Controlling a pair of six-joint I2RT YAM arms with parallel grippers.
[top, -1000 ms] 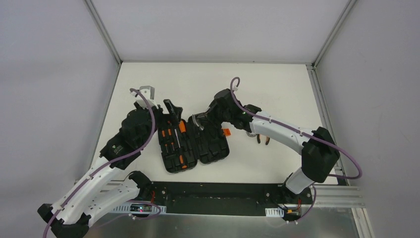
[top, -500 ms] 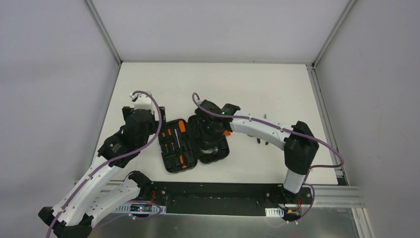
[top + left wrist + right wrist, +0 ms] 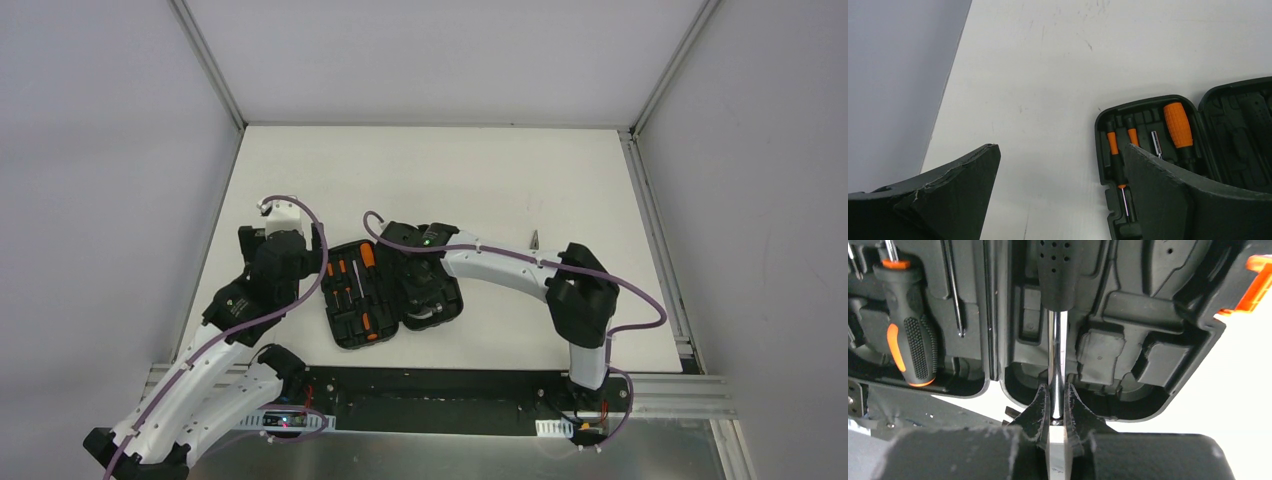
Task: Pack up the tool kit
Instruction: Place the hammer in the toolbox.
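Case (image 3: 350, 335) lies open on desk (image 3: 450, 170). Its L half already holds screwdrivers (image 3: 1178, 124) in their slots. R hand (image 3: 1057, 405) is clenched on the hammer (image 3: 1057, 270) by its metal shaft, over the case's R half. Can't tell if it's seated yet. L hand (image 3: 1060, 160) is released & empty, just L of case. Grey tool (image 3: 533, 238) pokes out behind the R arm, R of case, prob pliers, still out. Approx halfway, I'd say. Left to do: seat hammer, add that tool, shut lid, snap orange latch (image 3: 1260, 275).
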